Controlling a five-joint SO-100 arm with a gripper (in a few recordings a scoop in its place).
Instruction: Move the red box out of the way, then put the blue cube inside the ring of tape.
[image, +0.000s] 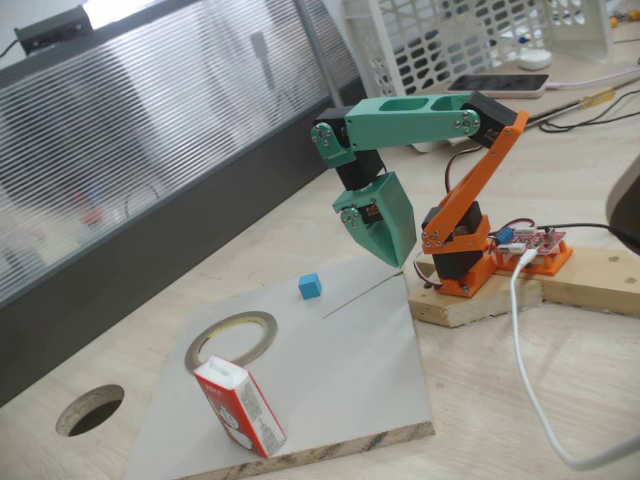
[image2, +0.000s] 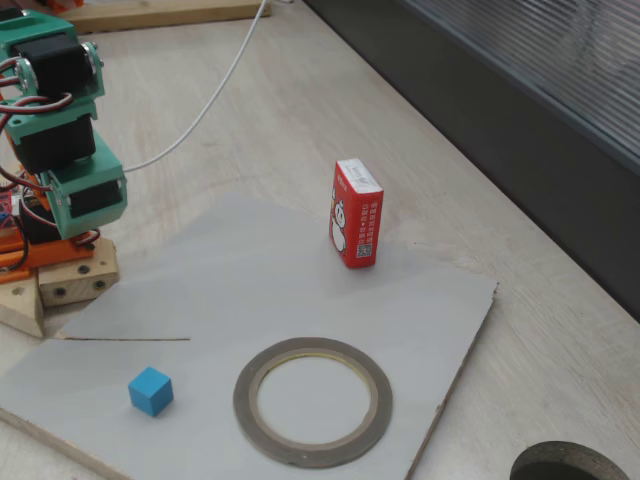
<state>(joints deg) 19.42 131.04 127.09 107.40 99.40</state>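
The pincer (image: 398, 262), seemingly closed on nothing, hangs near the arm's base; the upright red box (image: 240, 405) stands well away across the board, beyond the tape ring (image: 231, 338).

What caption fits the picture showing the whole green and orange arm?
Folded arm's claw hangs above the board, blue cube, ring of tape and upright red box.

The five-joint plastic robot arm (image: 420, 125) has teal-green upper links, an orange lower link and base (black servos between), silver screws, thin red wires.
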